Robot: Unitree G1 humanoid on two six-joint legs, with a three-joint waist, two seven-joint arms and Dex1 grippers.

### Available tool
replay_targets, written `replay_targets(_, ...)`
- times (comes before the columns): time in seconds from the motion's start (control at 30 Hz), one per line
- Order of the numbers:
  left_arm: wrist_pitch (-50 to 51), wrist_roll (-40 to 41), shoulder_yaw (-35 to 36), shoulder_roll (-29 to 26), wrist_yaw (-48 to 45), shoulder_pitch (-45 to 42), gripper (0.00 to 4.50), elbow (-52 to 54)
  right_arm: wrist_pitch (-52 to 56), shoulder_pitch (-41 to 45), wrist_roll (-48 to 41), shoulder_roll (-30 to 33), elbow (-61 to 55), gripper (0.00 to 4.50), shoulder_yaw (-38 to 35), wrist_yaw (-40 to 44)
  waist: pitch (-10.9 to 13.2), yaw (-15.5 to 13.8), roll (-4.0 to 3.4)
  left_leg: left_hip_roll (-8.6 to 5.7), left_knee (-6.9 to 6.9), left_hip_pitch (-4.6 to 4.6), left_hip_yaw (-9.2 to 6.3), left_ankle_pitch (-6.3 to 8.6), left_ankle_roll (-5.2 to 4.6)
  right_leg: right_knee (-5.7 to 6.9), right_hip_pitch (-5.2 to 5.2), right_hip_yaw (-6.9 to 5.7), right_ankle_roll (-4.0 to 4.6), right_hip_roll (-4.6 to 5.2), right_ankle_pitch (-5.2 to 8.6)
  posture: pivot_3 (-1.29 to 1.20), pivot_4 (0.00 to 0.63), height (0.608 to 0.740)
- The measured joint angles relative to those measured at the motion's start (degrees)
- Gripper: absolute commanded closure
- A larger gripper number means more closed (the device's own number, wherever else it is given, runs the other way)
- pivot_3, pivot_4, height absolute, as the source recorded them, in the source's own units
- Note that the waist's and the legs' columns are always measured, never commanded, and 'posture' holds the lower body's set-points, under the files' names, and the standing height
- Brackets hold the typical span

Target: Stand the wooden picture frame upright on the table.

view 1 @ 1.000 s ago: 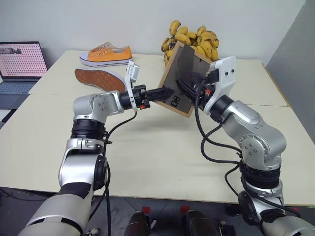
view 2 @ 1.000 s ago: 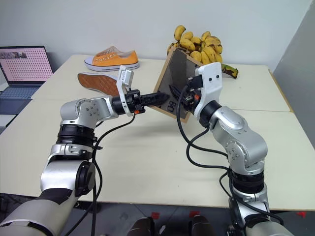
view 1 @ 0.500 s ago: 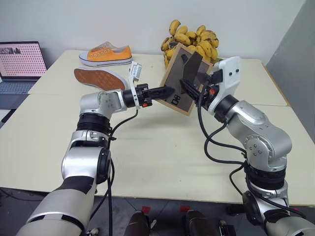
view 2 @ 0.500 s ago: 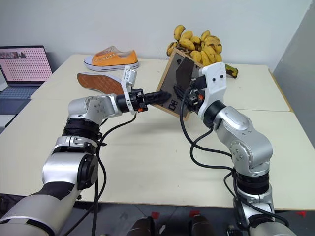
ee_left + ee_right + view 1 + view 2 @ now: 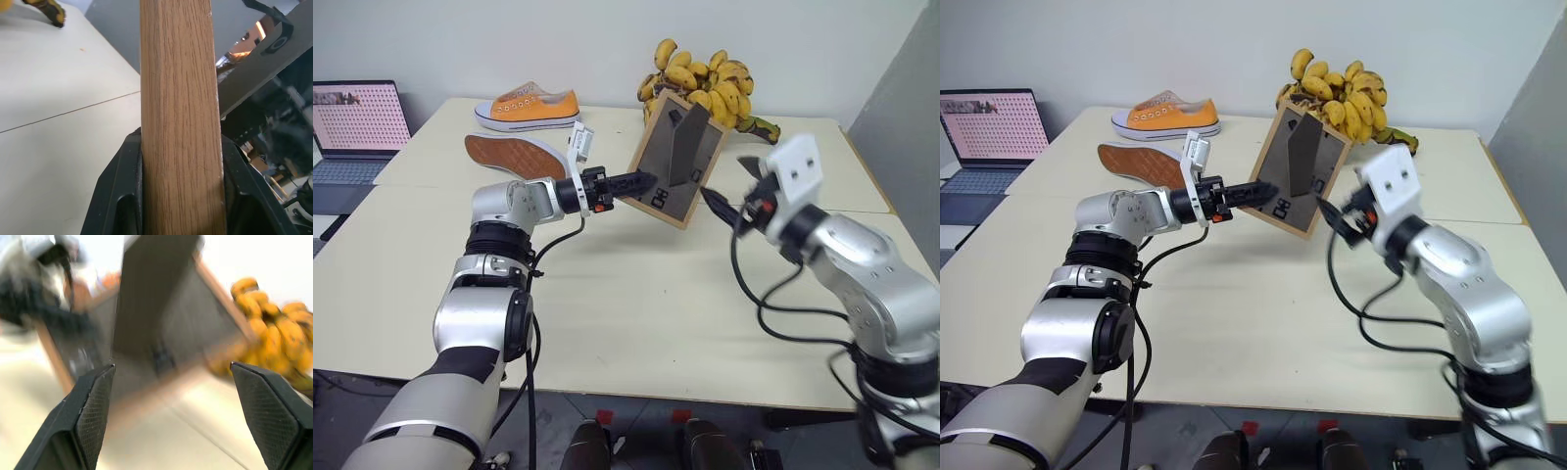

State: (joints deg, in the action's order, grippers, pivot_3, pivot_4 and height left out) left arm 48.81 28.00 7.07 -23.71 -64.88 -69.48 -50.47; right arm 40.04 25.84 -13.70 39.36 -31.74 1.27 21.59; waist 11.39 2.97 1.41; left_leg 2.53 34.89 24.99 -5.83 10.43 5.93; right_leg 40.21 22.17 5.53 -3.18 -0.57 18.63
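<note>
Withdrawn right end effector [image 5: 722,208] gapes; left end effector [image 5: 641,181] clamps wooden picture frame [image 5: 677,160], front hidden.

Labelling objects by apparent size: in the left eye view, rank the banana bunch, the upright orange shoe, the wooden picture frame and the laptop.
1. banana bunch and wooden picture frame: look alike, unranked
2. laptop, cut off by the picture's edge
3. orange shoe

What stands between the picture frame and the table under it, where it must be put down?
Nothing visible. The picture frame is held tilted above the table by the left pincer, shut on its edge. The shoes and bananas lie farther back.
</note>
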Motion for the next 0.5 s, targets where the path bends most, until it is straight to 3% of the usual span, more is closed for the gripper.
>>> replay_targets(0.17,7.52,0.11,-1.1,-2.48,-0.6,0.41,3.21,3.25,-25.99,-8.05,18.16,10.26,9.19,0.55,4.62,-0.24,0.0,0.81,0.01,0.03,0.0,-0.02,0.05,0.0,0.0,-0.04,0.01,0.05,-0.06,-0.02,0.03,0.0,0.15,0.74)
replay_targets(0.23,15.89,2.45,-2.58,-4.16,-1.18,3.33,3.21,11.57,-40.19,-8.62,27.38,11.38,15.19,0.55,7.44,-4.39,0.0,1.59,0.0,0.06,0.0,-0.06,0.08,-0.01,0.01,0.01,0.0,0.1,-0.01,-0.03,0.0,0.0,0.15,0.74)
replay_targets(0.33,27.73,6.77,-2.72,-6.14,-0.38,7.79,3.21,21.24,-53.1,-8.24,37.57,11.37,22.7,0.55,9.81,-11.5,0.01,2.05,0.0,0.07,0.02,-0.08,0.09,-0.01,0.02,0.1,0.0,0.12,0.0,-0.03,0.0,0.0,0.15,0.74)
replay_targets(0.5,41.16,13.67,-0.36,-7.8,3.82,12.85,3.21,32.44,-65.01,-3.76,49.82,8.87,31.14,0.55,11.74,-23.99,0.01,1.94,0.01,0.02,0.11,-0.16,0.05,-0.13,0.2,0.43,0.01,0.14,0.01,0.0,0.0,0.0,0.15,0.74)
